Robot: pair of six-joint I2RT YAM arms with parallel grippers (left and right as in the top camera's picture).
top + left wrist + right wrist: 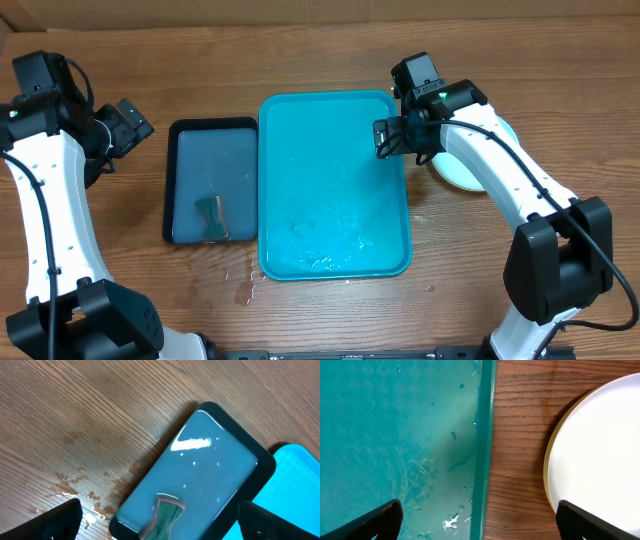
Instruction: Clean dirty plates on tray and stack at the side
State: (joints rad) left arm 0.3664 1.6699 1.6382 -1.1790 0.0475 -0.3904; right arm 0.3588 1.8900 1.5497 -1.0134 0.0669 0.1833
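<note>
glossy plastic tray [335, 190] (wood-grain table [330, 55])

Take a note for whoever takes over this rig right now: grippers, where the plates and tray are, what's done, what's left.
Left gripper: open, empty, above the dark tray, where a sponge lies in water.
Right gripper: open, empty, over the tray's right rim.
Plates: none on the wet tray; they sit on the table to its right, mostly hidden under the right arm, count unclear.
Done: tray holds no plates.
Left: confirm the stack is complete.
</note>
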